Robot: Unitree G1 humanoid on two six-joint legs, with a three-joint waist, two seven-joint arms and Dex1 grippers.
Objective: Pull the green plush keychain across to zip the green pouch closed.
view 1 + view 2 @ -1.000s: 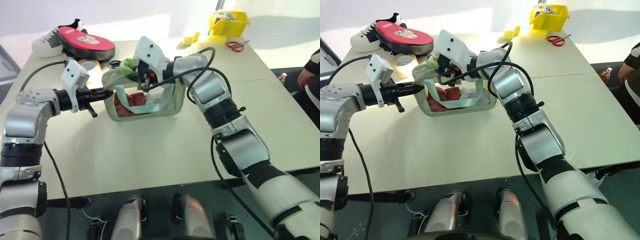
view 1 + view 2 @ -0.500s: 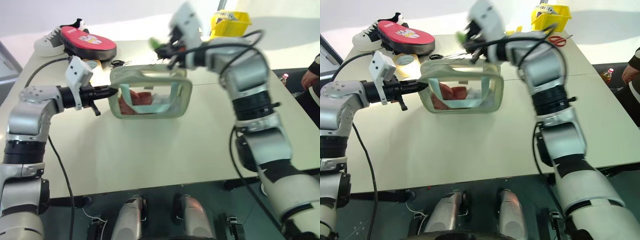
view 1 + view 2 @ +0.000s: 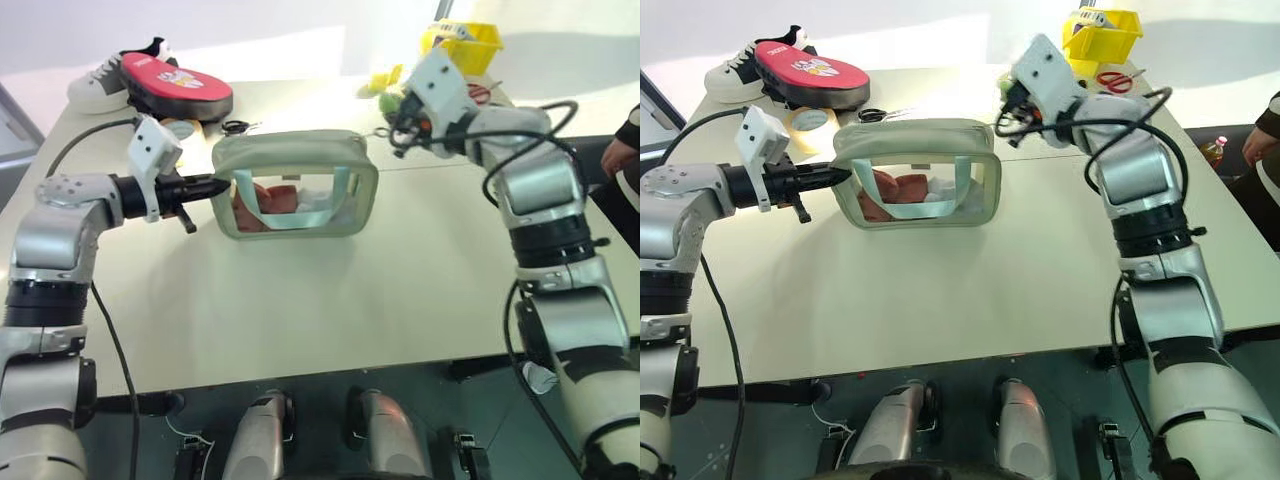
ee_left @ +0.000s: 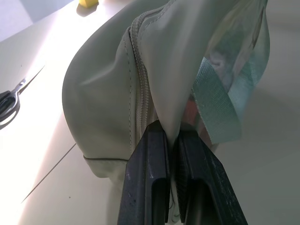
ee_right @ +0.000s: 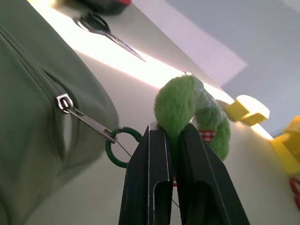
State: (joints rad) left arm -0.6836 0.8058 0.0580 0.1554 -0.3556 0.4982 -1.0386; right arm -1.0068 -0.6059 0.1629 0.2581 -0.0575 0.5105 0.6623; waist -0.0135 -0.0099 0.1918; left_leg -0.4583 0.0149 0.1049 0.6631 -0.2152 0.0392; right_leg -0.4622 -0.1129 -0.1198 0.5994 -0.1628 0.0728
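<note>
Finishing the pull, the right gripper (image 5: 171, 154) clamps the green plush keychain (image 5: 187, 110) past the green pouch (image 3: 296, 185), seemingly zipped; the left gripper (image 4: 174, 161) pinches its end; release comes next.

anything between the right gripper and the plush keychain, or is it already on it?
Nothing is in the way. The right gripper is already shut on the green plush keychain, off the right end of the green pouch. The left gripper pinches the pouch's other end.

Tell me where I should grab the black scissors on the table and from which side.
The black scissors lie flat behind the green pouch, handles toward the tape roll. Probably take them at the pivot, coming straight down from above, with the fingers across the closed blades.
</note>
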